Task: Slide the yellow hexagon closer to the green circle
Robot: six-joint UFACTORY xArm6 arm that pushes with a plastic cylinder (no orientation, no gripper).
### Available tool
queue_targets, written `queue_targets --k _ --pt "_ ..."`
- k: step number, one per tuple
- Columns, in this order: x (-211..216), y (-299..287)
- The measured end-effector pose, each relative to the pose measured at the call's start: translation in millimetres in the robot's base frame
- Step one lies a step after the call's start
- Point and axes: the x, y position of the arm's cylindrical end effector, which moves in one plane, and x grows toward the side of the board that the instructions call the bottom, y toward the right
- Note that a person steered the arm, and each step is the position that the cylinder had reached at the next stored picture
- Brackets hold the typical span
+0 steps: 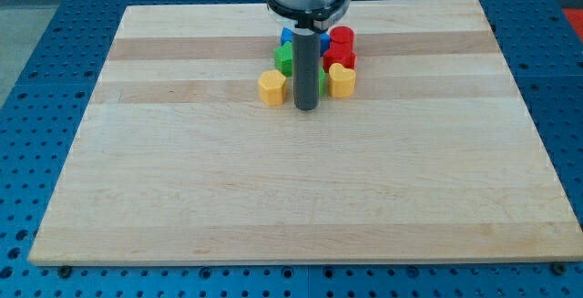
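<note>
The yellow hexagon (271,87) lies on the wooden board (301,198), at the left edge of a cluster of blocks near the view's top centre. A green block (284,58), the green circle as far as I can tell, sits just above and right of it, partly hidden by the rod. My tip (306,108) rests on the board just right of the yellow hexagon, with a small gap between them. The rod hides the middle of the cluster.
A yellow heart-like block (342,80) lies right of the rod. Red blocks (342,38) (341,57) stand above it. A blue block (287,35) peeks out behind the rod at the cluster's top. Blue pegboard (36,79) surrounds the board.
</note>
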Motion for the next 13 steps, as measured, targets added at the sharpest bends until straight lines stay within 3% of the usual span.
queue_targets --k 2,5,10,12,13 --pt "12 -2" --pt "25 -52" --pt "-2 -52" --pt "5 -91" --pt "-12 -103"
